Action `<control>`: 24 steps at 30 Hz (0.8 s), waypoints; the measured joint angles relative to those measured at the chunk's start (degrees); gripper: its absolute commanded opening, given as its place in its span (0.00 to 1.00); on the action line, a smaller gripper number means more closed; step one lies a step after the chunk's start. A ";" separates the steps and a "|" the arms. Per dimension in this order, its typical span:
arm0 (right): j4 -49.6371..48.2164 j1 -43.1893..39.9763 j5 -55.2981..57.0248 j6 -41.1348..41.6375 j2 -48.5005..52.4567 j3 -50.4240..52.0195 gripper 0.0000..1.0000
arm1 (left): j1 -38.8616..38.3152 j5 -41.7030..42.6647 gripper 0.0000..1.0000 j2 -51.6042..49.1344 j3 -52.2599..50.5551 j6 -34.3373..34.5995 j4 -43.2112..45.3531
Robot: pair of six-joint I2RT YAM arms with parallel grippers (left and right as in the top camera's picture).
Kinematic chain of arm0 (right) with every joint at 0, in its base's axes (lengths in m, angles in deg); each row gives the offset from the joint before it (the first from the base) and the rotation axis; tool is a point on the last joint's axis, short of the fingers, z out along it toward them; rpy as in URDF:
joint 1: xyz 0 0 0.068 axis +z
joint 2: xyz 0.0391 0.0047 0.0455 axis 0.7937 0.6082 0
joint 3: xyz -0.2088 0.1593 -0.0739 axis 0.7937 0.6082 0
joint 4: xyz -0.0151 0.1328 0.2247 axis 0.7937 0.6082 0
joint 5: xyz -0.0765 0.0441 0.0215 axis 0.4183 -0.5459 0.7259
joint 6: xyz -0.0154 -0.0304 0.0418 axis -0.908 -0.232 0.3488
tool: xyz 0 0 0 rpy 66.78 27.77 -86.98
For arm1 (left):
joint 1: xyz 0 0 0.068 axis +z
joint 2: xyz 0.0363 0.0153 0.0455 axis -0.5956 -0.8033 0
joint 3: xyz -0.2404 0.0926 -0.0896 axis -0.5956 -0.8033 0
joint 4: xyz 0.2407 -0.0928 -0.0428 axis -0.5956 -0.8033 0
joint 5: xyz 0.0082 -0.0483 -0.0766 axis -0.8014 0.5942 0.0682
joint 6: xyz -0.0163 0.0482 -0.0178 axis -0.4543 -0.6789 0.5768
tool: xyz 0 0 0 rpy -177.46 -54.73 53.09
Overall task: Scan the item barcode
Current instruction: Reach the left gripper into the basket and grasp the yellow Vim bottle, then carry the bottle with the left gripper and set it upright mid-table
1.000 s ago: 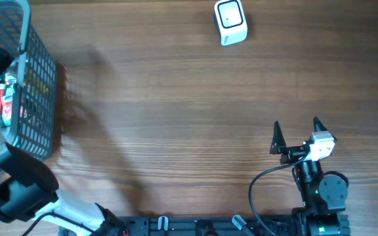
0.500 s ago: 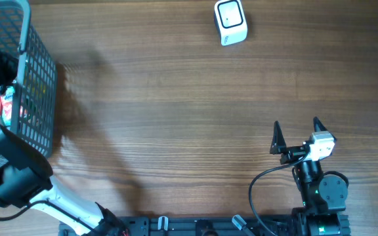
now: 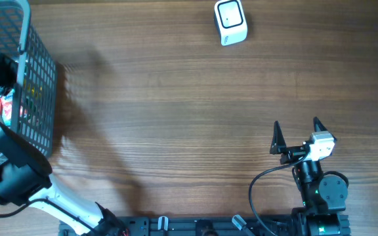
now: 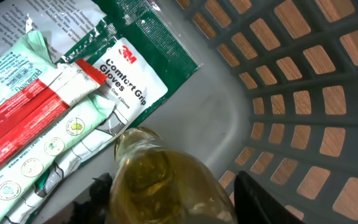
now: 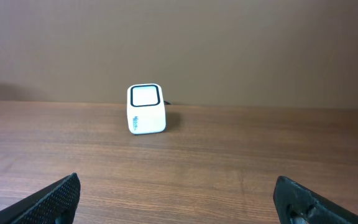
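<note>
The left arm (image 3: 12,172) reaches up the desk's (image 3: 176,118) left edge and bends over the rim of the grey basket (image 3: 39,78), its wrist down inside. In the wrist view, the left fingers (image 4: 257,199) stand on either side of a clear bottle (image 4: 160,168) of yellowish liquid, close against both flanks. Whether they press on it or only bracket it cannot be told. The bottle sits on the basket floor near the mesh wall. Its far end touches a green gloves packet (image 4: 129,68) and a red, white and green packet (image 4: 36,118) beside it.

The right arm (image 3: 320,187) is folded low at the near right of the desk. The right fingers (image 3: 275,139) are spread wide with nothing between them, and they point up the desk. The white scanner (image 3: 230,22) stands well apart from them at the far edge, its dark-framed window facing the right wrist camera.

A second ago the left arm's elbow lay lower in the overhead view and its dark wrist sat nearer the basket's outer side. It has since come down and further over the basket, and over the last half second it has hardly shifted. The right arm, the scanner and the basket lie where they did.
</note>
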 measured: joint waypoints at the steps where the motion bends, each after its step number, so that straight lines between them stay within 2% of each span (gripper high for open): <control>1: 0.00 0.00 0.02 0.00 0.00 0.00 1.00 | 0.00 0.00 0.34 0.00 0.00 -0.20 0.02; 12: 0.00 0.00 0.00 0.00 0.00 0.00 0.99 | 0.07 0.00 0.27 2.19 -0.04 0.00 4.57; 24: 0.00 0.00 0.00 0.00 0.00 0.00 1.00 | 0.07 0.00 0.23 27.19 -0.09 0.11 15.50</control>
